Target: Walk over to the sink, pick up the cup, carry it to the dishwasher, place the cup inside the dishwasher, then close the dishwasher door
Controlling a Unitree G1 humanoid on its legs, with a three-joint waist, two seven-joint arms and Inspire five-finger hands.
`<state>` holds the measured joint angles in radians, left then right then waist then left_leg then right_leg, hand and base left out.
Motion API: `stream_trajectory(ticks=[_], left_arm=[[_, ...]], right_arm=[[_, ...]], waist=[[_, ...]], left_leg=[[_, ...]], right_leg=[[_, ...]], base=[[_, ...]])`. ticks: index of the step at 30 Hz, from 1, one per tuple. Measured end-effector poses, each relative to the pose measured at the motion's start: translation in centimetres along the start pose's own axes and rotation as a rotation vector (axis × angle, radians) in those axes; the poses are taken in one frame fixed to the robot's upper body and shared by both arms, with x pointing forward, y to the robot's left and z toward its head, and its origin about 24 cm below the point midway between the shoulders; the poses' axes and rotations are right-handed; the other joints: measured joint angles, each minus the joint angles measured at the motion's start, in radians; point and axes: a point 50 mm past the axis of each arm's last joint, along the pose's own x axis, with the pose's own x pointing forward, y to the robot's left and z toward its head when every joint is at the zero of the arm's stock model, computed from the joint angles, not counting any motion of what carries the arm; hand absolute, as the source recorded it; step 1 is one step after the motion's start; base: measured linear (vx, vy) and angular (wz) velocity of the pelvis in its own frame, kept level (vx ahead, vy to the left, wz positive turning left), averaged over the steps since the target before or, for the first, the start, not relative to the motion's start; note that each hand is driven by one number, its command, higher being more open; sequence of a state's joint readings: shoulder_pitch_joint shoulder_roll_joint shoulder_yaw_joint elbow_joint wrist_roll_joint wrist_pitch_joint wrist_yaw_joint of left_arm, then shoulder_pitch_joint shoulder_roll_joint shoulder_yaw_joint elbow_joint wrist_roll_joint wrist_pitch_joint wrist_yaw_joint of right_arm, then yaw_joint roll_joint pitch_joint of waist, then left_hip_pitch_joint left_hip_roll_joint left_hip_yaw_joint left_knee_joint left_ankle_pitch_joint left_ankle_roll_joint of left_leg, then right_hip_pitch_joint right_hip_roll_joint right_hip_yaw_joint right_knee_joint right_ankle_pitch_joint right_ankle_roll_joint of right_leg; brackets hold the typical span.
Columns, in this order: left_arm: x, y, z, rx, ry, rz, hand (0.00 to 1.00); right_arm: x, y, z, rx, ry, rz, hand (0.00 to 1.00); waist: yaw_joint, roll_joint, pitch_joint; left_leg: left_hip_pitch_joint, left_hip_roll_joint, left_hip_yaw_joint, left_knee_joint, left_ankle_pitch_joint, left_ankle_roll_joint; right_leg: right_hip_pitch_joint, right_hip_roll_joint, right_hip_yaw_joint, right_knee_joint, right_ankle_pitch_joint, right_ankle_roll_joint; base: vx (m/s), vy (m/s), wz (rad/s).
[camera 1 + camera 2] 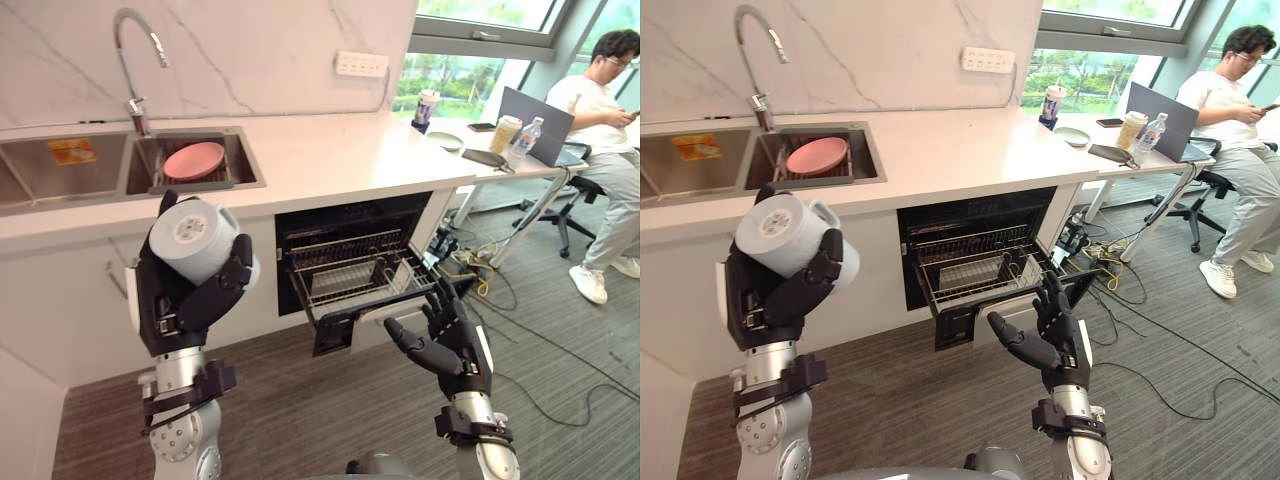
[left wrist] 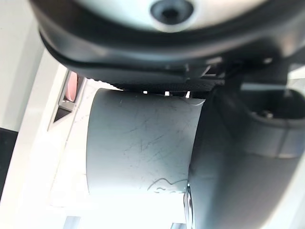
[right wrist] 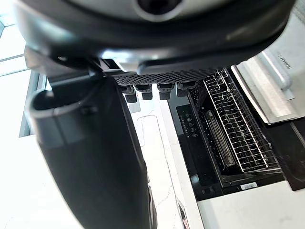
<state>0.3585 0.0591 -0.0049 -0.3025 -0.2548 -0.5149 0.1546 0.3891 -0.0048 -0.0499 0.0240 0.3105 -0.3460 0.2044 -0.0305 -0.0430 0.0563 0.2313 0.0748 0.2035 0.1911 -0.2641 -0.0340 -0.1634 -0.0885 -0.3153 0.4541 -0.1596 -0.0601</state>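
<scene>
left eye view: cup [image 1: 196, 238] gripped in left hand [image 1: 180, 300].

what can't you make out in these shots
cup, inside: eye views meet its flat end, left wrist view its wall; the left hand wraps the rest.
dishwasher, depth behind the rack: too dark, eye views.
door, right part: behind the right hand, left eye view.
sink, left basin: cut off, eye views.
</scene>
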Motion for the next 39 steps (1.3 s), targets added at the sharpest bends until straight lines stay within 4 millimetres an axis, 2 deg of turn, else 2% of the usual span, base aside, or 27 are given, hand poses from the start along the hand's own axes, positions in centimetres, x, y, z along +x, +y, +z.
stream_trajectory(ticks=[1,3,4,5,6,7,8,9,10,12,13,14,17,20,24,26,27,29,30,33,35,39], left_arm=[[-0.1,-0.3,-0.1,-0.012,0.002,-0.004,0.00],[-0.2,-0.9,-0.2,-0.031,0.012,-0.023,0.00],[-0.2,-1.3,-0.3,-0.047,0.016,-0.036,0.00],[-0.5,-2.3,-0.5,-0.082,0.027,-0.057,0.00],[-0.8,-3.1,-0.6,-0.108,0.042,-0.081,0.00],[-0.9,-3.5,-0.7,-0.111,0.047,-0.100,0.00],[-1.1,-4.1,-0.8,-0.104,0.049,-0.132,0.00],[-1.1,-4.3,-0.8,-0.089,0.042,-0.151,0.00],[-1.0,-4.3,-0.8,-0.089,0.040,-0.153,0.00],[-0.8,-4.2,-0.8,-0.090,0.037,-0.145,0.00],[-0.8,-4.2,-0.8,-0.089,0.037,-0.143,0.00],[-0.8,-4.2,-0.9,-0.090,0.037,-0.139,0.00],[-0.6,-3.4,-1.3,-0.063,0.053,-0.121,0.00],[-0.4,-3.0,-1.3,-0.055,0.047,-0.088,0.00],[0.3,-3.1,-1.2,-0.048,0.029,-0.081,0.00],[1.1,-3.6,-0.9,-0.033,-0.004,-0.105,0.00],[1.2,-3.6,-0.9,-0.023,-0.011,-0.109,0.00],[1.6,-3.9,-0.6,0.037,-0.042,-0.127,0.00],[1.7,-3.9,-0.6,0.055,-0.047,-0.127,0.00],[2.6,-4.1,-0.3,0.158,-0.099,-0.107,0.00],[3.1,-4.6,-0.7,0.220,-0.115,-0.105,0.00],[2.6,-5.9,-1.3,0.318,-0.129,-0.118,0.00]], right_arm=[[0.0,-0.2,0.1,-0.010,0.001,0.004,1.00],[0.1,0.2,0.2,-0.009,-0.001,0.015,1.00],[0.2,0.3,0.6,-0.010,-0.014,0.019,1.00],[0.2,0.6,1.5,-0.019,-0.045,0.032,1.00],[0.3,0.8,2.4,-0.030,-0.078,0.040,1.00],[0.4,0.8,2.8,-0.033,-0.094,0.043,1.00],[0.6,0.8,3.5,-0.043,-0.125,0.046,1.00],[1.0,0.5,4.0,-0.055,-0.147,0.045,1.00],[1.1,0.2,4.1,-0.061,-0.153,0.038,1.00],[1.0,-1.1,4.4,-0.084,-0.150,0.007,1.00],[1.0,-1.4,4.5,-0.088,-0.147,-0.002,1.00],[1.0,-2.0,4.5,-0.097,-0.141,-0.012,1.00],[1.3,-1.3,4.3,-0.062,-0.138,0.021,1.00],[2.1,-0.4,4.5,-0.046,-0.154,0.076,1.00],[2.0,-0.3,4.3,0.001,-0.162,0.051,1.00],[2.0,-0.4,4.3,0.045,-0.174,0.032,1.00],[2.0,-0.4,4.3,0.051,-0.173,0.035,1.00],[2.0,-0.1,4.4,0.130,-0.190,0.074,1.00],[2.1,0.0,4.5,0.151,-0.202,0.088,1.00],[3.1,1.0,6.4,0.226,-0.307,0.194,1.00],[3.3,1.4,7.4,0.244,-0.357,0.234,1.00],[4.1,2.5,8.8,0.228,-0.395,0.335,1.00]], waist=[[0.003,0.014,0.011],[0.012,0.018,0.030],[0.012,0.027,0.049],[0.016,0.047,0.060],[0.020,0.052,0.055],[0.020,0.050,0.049],[0.020,0.044,0.035],[0.015,0.043,0.030],[0.014,0.042,0.028],[0.015,0.043,0.027],[0.015,0.048,0.025],[0.015,0.063,0.017],[0.015,0.020,0.030],[0.012,0.021,0.027],[-0.001,0.013,0.017],[-0.014,0.014,0.014],[-0.016,0.016,0.014],[-0.015,0.016,0.013],[-0.015,0.014,0.011],[-0.012,0.010,0.012],[-0.014,0.008,0.015],[-0.010,0.009,0.015]], left_leg=[[-0.005,0.015,-0.001,0.049,-0.006,0.011],[-0.046,0.039,0.000,0.214,-0.009,0.012],[-0.111,0.069,-0.003,0.402,0.002,0.004],[-0.230,0.133,-0.016,0.657,0.052,-0.030],[-0.305,0.170,-0.001,0.729,0.039,-0.037],[-0.328,0.176,0.014,0.701,0.022,-0.027],[-0.340,0.170,0.056,0.554,-0.005,0.002],[-0.326,0.146,0.076,0.347,-0.006,0.014],[-0.317,0.132,0.084,0.245,0.006,0.011],[-0.280,0.085,0.080,-0.019,0.172,-0.012],[-0.271,0.082,0.077,-0.055,0.227,-0.012],[-0.256,0.085,0.048,-0.068,0.289,-0.047],[-0.225,0.036,0.054,-0.040,0.253,-0.014],[-0.208,0.021,0.068,-0.040,0.203,-0.015],[-0.194,-0.022,0.095,-0.054,0.186,0.004],[-0.207,-0.036,0.100,-0.034,0.150,0.020],[-0.207,-0.034,0.105,-0.034,0.146,0.023],[-0.207,-0.012,0.132,-0.009,0.141,0.027],[-0.207,-0.002,0.141,-0.005,0.137,0.029],[-0.230,0.008,0.165,-0.009,0.133,0.036],[-0.224,0.000,0.168,-0.010,0.132,0.037],[-0.194,0.002,0.168,-0.026,0.135,0.030]], right_leg=[[0.026,0.020,0.006,-0.028,-0.001,0.001],[0.071,0.045,0.024,-0.062,-0.019,0.002],[0.110,0.053,0.026,-0.089,-0.034,0.002],[0.150,0.074,0.025,-0.122,-0.034,0.001],[0.172,0.079,0.028,-0.148,-0.034,0.001],[0.181,0.075,0.030,-0.160,-0.029,-0.005],[0.188,0.061,0.041,-0.180,-0.025,0.002],[0.197,0.040,0.051,-0.195,-0.014,0.025],[0.200,0.030,0.059,-0.200,-0.012,0.032],[0.214,-0.015,0.092,-0.223,0.000,0.065],[0.218,-0.020,0.100,-0.231,0.000,0.078],[0.229,-0.023,0.118,-0.243,-0.004,0.105],[0.269,-0.070,0.169,-0.306,0.019,0.146],[0.273,-0.085,0.209,-0.346,0.039,0.180],[0.266,-0.121,0.229,-0.349,0.030,0.186],[0.227,-0.141,0.221,-0.286,0.013,0.154],[0.206,-0.142,0.206,-0.246,0.021,0.155],[0.155,-0.135,0.151,-0.169,0.050,0.136],[0.156,-0.130,0.144,-0.185,0.065,0.143],[0.206,-0.102,0.137,-0.395,0.182,0.173],[0.233,-0.106,0.133,-0.440,0.199,0.182],[0.254,-0.103,0.129,-0.440,0.199,0.182]], base=[[0.30,-0.029,-0.37],[0.21,-0.060,-0.30],[0.15,-0.032,-0.12],[0.19,0.012,-0.15],[0.16,0.028,-0.13],[0.22,0.039,-0.18],[0.26,0.054,-0.15],[0.28,0.083,-0.19],[0.29,0.127,-0.20],[0.36,0.208,-0.26],[0.35,0.243,-0.32],[0.24,0.229,-0.28],[0.13,0.169,-0.36],[0.07,0.171,-0.47],[0.01,0.132,-0.18],[0.04,0.157,-0.08],[0.03,0.086,-0.23],[0.05,0.106,-0.41],[0.07,0.087,-0.61],[0.02,0.040,-0.50],[-0.01,0.020,-0.08],[-0.08,-0.001,-0.02]])
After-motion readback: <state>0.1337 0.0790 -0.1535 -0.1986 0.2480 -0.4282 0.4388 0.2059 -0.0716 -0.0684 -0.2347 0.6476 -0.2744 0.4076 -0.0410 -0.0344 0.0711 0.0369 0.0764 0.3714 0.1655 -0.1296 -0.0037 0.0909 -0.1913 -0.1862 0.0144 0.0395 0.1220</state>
